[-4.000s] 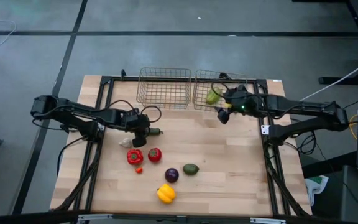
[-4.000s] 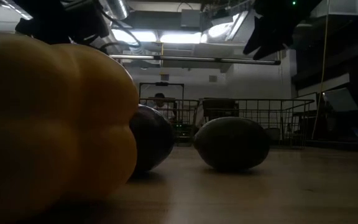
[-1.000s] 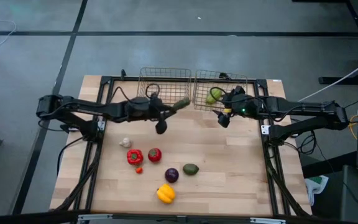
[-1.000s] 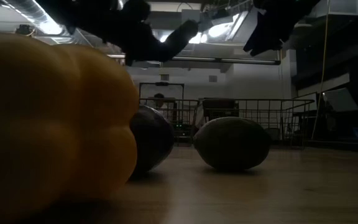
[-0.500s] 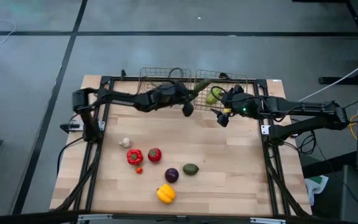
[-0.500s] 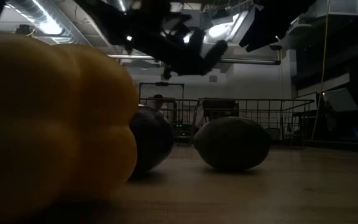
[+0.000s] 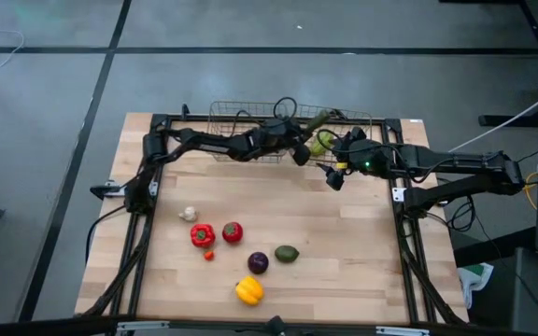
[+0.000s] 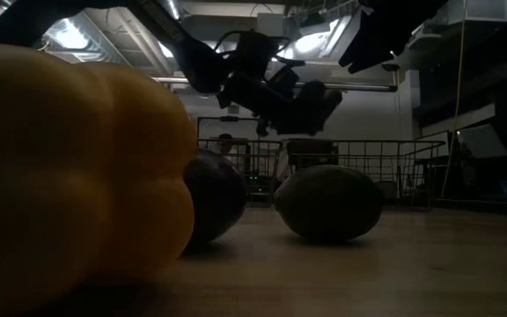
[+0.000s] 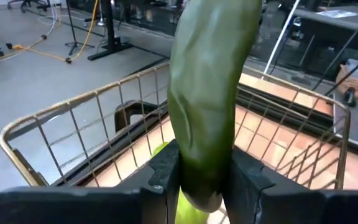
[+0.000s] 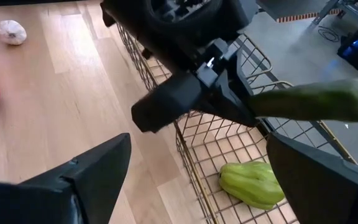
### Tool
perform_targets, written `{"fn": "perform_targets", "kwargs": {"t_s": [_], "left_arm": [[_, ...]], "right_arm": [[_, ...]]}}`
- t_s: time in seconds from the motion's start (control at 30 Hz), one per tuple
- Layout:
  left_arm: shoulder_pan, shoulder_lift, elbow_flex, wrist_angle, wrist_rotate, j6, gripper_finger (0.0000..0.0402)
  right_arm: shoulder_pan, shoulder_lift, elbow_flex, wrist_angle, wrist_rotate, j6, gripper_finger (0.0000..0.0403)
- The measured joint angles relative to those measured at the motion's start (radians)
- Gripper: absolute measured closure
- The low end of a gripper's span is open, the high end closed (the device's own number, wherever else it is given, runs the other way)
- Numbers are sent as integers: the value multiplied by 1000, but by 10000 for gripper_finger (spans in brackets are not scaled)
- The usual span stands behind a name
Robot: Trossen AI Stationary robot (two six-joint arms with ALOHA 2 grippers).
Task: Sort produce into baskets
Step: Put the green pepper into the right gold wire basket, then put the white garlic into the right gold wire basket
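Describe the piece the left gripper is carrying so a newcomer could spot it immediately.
Find the two wire-grid baskets at the table's far edge; over the right wire basket hangs the left gripper. It is shut on a long dark green vegetable, held above the basket. Unlike the paler, lumpy green piece lying on that basket's floor, it is slim, smooth and darker.

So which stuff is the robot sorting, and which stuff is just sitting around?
For the job:
- long green vegetable in the left gripper
- green piece in the right basket
- left basket
- table produce, like the yellow pepper

Just around:
- floor cables
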Motion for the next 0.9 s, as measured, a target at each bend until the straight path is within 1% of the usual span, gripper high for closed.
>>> {"fn": "perform_targets", "kwargs": {"t_s": [0.1, 0.33, 0.43, 0.63, 0.9], "left_arm": [[-3, 6, 6, -18, -11, 0, 296], [-2, 6, 6, -78, -12, -20, 227], [-2, 6, 6, -77, -6, -42, 207], [-2, 0, 6, -76, 1, -40, 197], [-9, -58, 6, -86, 6, 62, 196]], "right_arm": [[0, 0, 0, 0, 0, 0, 29], [0, 0, 0, 0, 0, 0, 29], [0, 0, 0, 0, 0, 0, 29], [0, 0, 0, 0, 0, 1, 29], [0, 0, 0, -2, 0, 1, 29]]}}
